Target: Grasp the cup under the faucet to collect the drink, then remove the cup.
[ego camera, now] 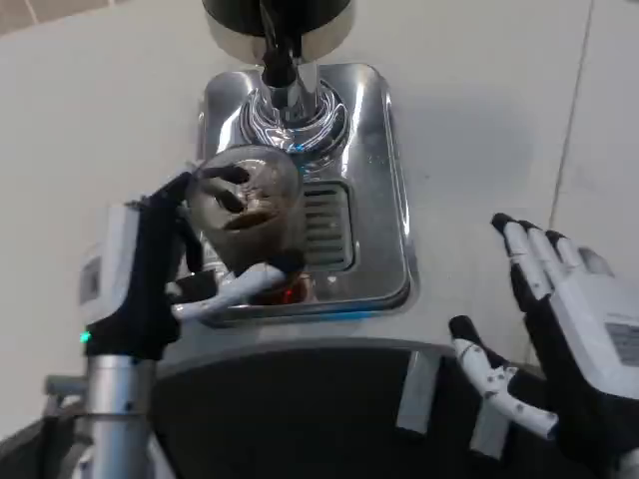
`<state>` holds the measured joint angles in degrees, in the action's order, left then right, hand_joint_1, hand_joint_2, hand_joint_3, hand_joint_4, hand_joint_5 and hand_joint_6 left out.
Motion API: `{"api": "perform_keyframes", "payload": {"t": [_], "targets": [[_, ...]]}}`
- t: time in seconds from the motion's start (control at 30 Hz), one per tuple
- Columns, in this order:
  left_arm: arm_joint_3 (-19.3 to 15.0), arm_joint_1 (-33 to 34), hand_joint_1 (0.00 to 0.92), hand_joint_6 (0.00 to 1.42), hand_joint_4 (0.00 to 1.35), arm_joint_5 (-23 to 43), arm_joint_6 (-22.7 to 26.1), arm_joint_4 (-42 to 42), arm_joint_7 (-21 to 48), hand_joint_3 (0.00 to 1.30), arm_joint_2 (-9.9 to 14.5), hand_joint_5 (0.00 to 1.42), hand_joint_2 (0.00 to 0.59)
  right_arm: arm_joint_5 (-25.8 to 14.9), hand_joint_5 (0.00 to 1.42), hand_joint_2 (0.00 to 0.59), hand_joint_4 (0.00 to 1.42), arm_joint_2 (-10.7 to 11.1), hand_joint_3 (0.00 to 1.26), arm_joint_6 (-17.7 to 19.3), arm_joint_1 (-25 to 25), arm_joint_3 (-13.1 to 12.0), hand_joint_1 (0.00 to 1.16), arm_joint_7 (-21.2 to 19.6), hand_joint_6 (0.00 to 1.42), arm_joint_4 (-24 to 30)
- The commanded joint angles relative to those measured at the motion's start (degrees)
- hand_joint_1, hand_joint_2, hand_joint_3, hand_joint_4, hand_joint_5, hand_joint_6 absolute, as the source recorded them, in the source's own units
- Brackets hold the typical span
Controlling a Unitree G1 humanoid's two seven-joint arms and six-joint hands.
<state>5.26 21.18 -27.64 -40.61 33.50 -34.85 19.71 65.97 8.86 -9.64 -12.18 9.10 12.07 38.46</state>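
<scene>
Right hand (559,329) hovered with fingers spread wide over the surface (479,120); left hand (165,274) gripped the cup (245,205) of brown drink beneath the faucet (280,70).

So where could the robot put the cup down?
Bare table lies left of the tray, and more between the tray and the right robot hand. It is crowded on the tray, where the left robot hand holds the cup by the faucet.

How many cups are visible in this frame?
1. The cup is held in the left hand, above the steel drip tray, just below the faucet.
</scene>
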Motion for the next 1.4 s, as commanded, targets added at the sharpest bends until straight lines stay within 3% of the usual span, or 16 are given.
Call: {"api": "perform_keyframes", "payload": {"t": [0.03, 0.23, 0.43, 0.67, 0.77, 0.9, 1.07, 1.4], "targets": [[-3.0, -5.5, 0.794, 1.42, 1.16, 1.6, -3.0, -8.6, 2.0, 1.14, 2.0, 1.24, 0.000, 1.1, 0.00, 0.501, 0.00, 1.5, 0.00, 2.6, -1.0, 1.3, 0.23, -1.3, 0.00, 1.8], [-5.1, -11.8, 0.794, 1.42, 1.16, 2.2, -4.3, -15.7, 5.9, 1.14, 2.8, 1.24, 0.000, 1.7, 0.00, 0.524, 0.00, 4.3, 0.00, 6.5, -2.5, 1.7, 0.22, -2.2, 0.00, 3.7], [-6.8, -18.3, 0.794, 1.42, 1.16, 2.3, -7.0, -22.2, 9.6, 1.14, 3.5, 1.24, 0.000, -0.1, 0.00, 0.529, 0.00, 7.6, 0.00, 11.4, -5.5, -0.1, 0.22, -4.9, 0.00, 4.1], [-9.1, -23.8, 0.794, 1.42, 1.15, 1.9, -9.8, -29.1, 13.1, 1.14, 3.3, 1.23, 0.000, 0.1, 0.00, 0.549, 0.00, 9.8, 0.00, 16.8, -9.1, -0.4, 0.20, -10.4, 0.00, 4.0], [-9.5, -25.9, 0.794, 1.42, 1.15, 1.0, -9.9, -32.8, 13.9, 1.13, 2.0, 1.23, 0.000, 0.1, 0.00, 0.549, 0.00, 10.6, 0.00, 18.6, -10.5, -0.3, 0.20, -11.9, 0.00, 3.9], [-9.5, -28.4, 0.794, 1.42, 1.15, 0.2, -11.1, -36.5, 15.1, 1.13, 1.2, 1.23, 0.000, 0.3, 0.00, 0.552, 0.00, 10.3, 0.00, 20.2, -11.7, 0.0, 0.19, -13.8, 0.00, 3.1], [-10.4, -32.0, 0.794, 1.42, 1.15, 0.9, -14.2, -37.3, 16.9, 1.13, 2.1, 1.23, 0.000, 0.7, 0.00, 0.569, 0.00, 10.4, 0.00, 21.8, -13.4, -0.1, 0.18, -17.0, 0.00, 2.6], [-11.7, -35.7, 0.794, 1.42, 1.15, 1.4, -19.2, -37.0, 19.5, 1.12, 1.4, 1.23, 0.000, 1.9, 0.00, 0.571, 0.00, 8.3, 0.00, 22.4, -14.9, 1.2, 0.17, -17.2, 0.00, 5.7]]}}
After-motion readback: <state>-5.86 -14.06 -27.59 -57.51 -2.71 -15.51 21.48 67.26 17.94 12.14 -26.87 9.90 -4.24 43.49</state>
